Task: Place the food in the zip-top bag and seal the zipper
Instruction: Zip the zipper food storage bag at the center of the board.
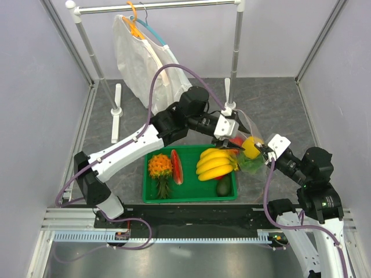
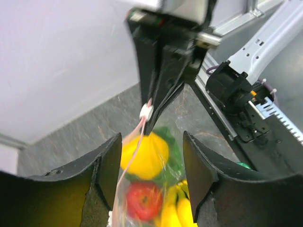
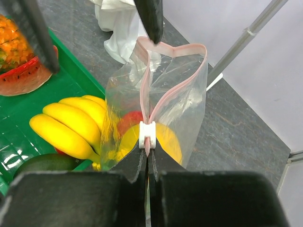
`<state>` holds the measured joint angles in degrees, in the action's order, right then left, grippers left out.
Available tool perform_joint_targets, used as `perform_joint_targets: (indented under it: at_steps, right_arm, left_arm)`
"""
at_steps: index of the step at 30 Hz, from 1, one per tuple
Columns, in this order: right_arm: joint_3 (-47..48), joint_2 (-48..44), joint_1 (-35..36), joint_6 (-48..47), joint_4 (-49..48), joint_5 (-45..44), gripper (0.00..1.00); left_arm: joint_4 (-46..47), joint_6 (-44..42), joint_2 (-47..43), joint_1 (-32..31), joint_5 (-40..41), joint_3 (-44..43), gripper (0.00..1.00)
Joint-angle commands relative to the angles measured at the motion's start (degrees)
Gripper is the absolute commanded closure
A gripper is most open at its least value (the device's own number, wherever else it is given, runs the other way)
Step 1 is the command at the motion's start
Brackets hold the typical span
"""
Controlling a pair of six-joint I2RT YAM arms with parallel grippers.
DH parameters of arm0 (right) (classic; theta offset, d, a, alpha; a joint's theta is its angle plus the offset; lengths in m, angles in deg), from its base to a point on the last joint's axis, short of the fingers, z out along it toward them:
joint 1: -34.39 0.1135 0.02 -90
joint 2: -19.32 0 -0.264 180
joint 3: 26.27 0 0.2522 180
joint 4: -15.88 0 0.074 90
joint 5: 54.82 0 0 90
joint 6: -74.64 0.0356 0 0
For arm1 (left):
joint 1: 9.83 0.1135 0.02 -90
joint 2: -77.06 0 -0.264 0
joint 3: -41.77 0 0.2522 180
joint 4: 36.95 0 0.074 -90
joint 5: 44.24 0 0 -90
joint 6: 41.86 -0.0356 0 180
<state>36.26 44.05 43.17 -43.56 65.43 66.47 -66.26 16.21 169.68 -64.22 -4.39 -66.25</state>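
Right gripper [image 3: 147, 150]: jaws were pressed together on the zipper [image 3: 173, 48], clamped just beneath the white slider [image 3: 147, 134].
Left gripper [image 2: 151, 139]: fingers stood apart and gripped nothing. In the left wrist view they straddled the upper part of the bag.
Left finger contact: one fingertip [image 3: 151, 26] sat at the far corner of the bag mouth. Contact with the pink strip could not be confirmed.
Zip-top bag [image 3: 189, 109]: location was just beside the right rim of the green tray [image 1: 191, 198], hanging from the right gripper's clamp.
Bag orientation: the mouth pointed upward and the pouch hung below it.
Zipper long axis: it ran from the right gripper toward the left gripper. In the top view this was a line from lower right to upper left.
Zipper condition: the two strips met at the slider and spread into an open loop beyond it. The mouth was unsealed over most of its width.
Contents: yellow fruit [image 2: 144, 155], red tomato [image 2: 142, 201] and green lettuce [image 1: 250, 164] were seen through the plastic.
Tray contents: bananas [image 1: 215, 163], pineapple [image 1: 160, 168], watermelon slice [image 1: 176, 167], avocado [image 1: 223, 186].
Background: white garment [image 1: 142, 63] hung on the rail at the far side of the table [image 1: 278, 110].
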Motion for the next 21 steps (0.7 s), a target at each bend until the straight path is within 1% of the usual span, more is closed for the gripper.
perform_joint_targets:
  at_steps: [1,3,4,7,21]
  right_arm:
    - [1.59,-0.47,0.10,-1.59,0.24,1.85,1.00]
    - [1.68,-1.09,0.10,-1.68,0.68,2.02,1.00]
    - [1.76,-1.18,0.10,-1.94,1.21,2.20,1.00]
    - [1.94,-1.70,0.10,-2.38,2.09,2.20,1.00]
    - [2.20,-3.20,0.10,-4.14,4.64,4.22,1.00]
  left_arm:
    - [-3.08,-15.61,2.21,-3.52,-0.83,-2.25,0.41]
    - [-2.99,-18.77,2.74,-5.19,0.40,-2.25,0.42]
    - [-2.82,-19.05,3.44,-5.55,0.84,-2.59,0.43]
    - [-2.73,-18.62,4.23,-6.25,1.28,-3.30,0.45]
    - [-1.32,-20.64,5.29,-8.19,4.45,-3.56,0.47]
